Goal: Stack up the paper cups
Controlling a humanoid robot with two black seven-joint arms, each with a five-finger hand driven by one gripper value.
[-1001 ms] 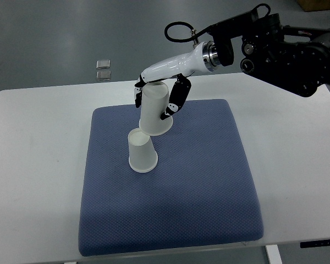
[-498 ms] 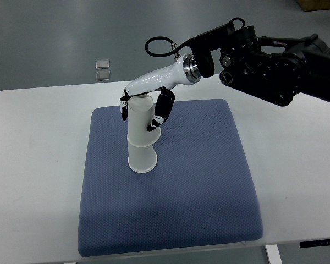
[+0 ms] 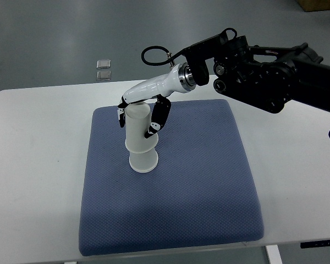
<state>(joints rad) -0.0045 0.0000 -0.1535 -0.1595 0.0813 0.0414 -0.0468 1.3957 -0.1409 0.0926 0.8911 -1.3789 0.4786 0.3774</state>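
Note:
An upside-down white paper cup (image 3: pixel 143 161) stands on the blue mat (image 3: pixel 181 192), left of its middle. A second inverted white cup (image 3: pixel 137 129) sits down over it, covering its upper part. My right hand (image 3: pixel 138 116), white with black fingertips, is shut on this upper cup from above, fingers on both sides. Its arm reaches in from the right edge. The left arm does not show.
The mat lies on a white table (image 3: pixel 33 165). Two small clear square objects (image 3: pixel 103 68) lie on the grey floor beyond the table's far edge. The black arm body (image 3: pixel 264 71) hangs over the table's back right.
My right hand has carried the upper cup left and down, from tilted beside the standing cup to upright over it, then pushed it further down.

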